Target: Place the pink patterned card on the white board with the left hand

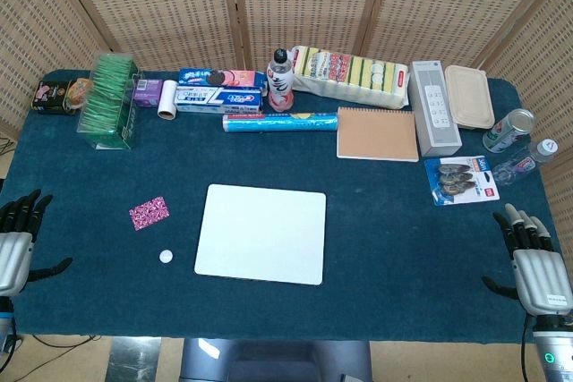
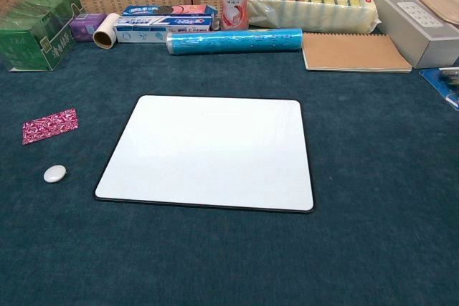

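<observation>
The pink patterned card (image 1: pixel 149 212) (image 2: pixel 49 126) lies flat on the blue cloth, a short way left of the white board (image 1: pixel 262 233) (image 2: pixel 209 153). The board sits bare in the middle of the table. My left hand (image 1: pixel 16 241) hovers above the table's left front edge, fingers apart and holding nothing, well left of the card. At the right front edge my right hand (image 1: pixel 535 261) is likewise spread and empty. The chest view shows neither hand.
A small white round piece (image 1: pixel 166 257) (image 2: pixel 54 173) lies just below the card. Along the back stand a green box (image 1: pixel 109 100), toothpaste boxes (image 1: pixel 219 96), a bottle (image 1: pixel 281 80), a blue roll (image 1: pixel 280 121), a brown notebook (image 1: pixel 377 133), a grey box (image 1: pixel 434 106) and cans (image 1: pixel 508 130).
</observation>
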{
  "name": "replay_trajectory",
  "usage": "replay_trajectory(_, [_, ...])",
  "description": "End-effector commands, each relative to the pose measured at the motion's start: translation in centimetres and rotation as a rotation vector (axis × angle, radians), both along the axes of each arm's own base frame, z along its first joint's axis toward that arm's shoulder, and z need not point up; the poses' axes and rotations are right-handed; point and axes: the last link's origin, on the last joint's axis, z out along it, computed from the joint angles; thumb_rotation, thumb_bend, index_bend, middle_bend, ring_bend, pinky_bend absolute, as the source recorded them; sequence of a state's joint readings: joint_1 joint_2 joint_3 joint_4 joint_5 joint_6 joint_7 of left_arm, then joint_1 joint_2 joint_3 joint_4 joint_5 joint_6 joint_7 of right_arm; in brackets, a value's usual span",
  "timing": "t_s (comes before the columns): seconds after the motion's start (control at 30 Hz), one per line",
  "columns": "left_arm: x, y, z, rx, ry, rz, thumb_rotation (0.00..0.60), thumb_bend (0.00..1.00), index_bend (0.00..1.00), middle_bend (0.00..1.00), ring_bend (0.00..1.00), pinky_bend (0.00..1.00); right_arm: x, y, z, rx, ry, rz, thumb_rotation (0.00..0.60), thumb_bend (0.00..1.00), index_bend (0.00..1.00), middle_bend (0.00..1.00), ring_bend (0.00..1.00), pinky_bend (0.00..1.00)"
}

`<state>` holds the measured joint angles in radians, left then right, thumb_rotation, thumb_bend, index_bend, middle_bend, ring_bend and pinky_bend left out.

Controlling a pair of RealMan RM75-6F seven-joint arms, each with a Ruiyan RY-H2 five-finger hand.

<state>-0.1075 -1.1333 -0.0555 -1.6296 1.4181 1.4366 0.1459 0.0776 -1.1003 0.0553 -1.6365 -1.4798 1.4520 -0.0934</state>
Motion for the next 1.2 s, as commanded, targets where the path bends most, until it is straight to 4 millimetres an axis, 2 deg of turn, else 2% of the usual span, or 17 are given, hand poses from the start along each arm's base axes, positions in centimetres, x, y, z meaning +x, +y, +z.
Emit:
replay_trajectory(0.03, [-0.1, -0.1, 0.1, 0.004, -0.005, 0.005, 0.6, 0.05, 0.0, 0.0, 0.0, 0.05, 0.0, 0.1, -0.2, 0.01, 0.002, 0.0, 0.6, 0.0, 0.03, 0.0, 0.0, 0.0])
replay_trajectory(0.23, [-0.3, 0.3, -0.1, -0.009, -0.034, 0.031, 0.6, 0.05, 0.0, 0.0, 0.0, 0.05, 0.0, 0.1, -0.5, 0.017, 0.004, -0.004, 0.6, 0.0, 0.03, 0.0, 0.0, 0.0])
replay_trajectory(0.37, [-0.5, 1.4, -0.6, -0.01, -0.092, 0.097, 0.6, 0.05, 0.0, 0.0, 0.0, 0.05, 0.0, -0.1, -0.5, 0.014, 0.001, -0.011, 0.6, 0.0, 0.03, 0.0, 0.0, 0.0])
replay_trajectory(0.5, [-0.1, 3.4, -2.1, -0.021, -0.173, 0.17, 0.6, 0.04, 0.0, 0.0, 0.0, 0.05, -0.3, -0.4, -0.5, 0.023, -0.006, -0.028, 0.599, 0.0, 0.03, 0.0, 0.0, 0.0])
replay_trajectory(0.57, [0.6, 4.9, -3.5, -0.059, -0.209, 0.211, 0.6, 0.05, 0.0, 0.0, 0.0, 0.05, -0.4, -0.5, -0.3, 0.028, -0.017, -0.034, 0.6, 0.0, 0.03, 0.0, 0.0, 0.0])
replay_trajectory(0.73, [2.3, 6.9, -5.9, -0.041, -0.188, 0.271, 0.6, 0.05, 0.0, 0.0, 0.0, 0.05, -0.5, -0.3, 0.4, 0.03, -0.045, -0.028, 0.6, 0.0, 0.03, 0.0, 0.0, 0.0])
replay_trajectory(1.07, [5.1, 9.3, -8.9, -0.095, -0.148, 0.343, 0.6, 0.05, 0.0, 0.0, 0.0, 0.05, -0.7, -0.3, 0.8, 0.049, -0.069, -0.033, 0.6, 0.0, 0.03, 0.0, 0.0, 0.0])
replay_trajectory(1.2, [6.3, 10.4, -10.0, -0.1, -0.147, 0.378, 0.6, 0.05, 0.09, 0.0, 0.0, 0.05, -0.8, -0.3, 0.9, 0.049, -0.071, -0.035, 0.6, 0.0, 0.03, 0.0, 0.0, 0.0])
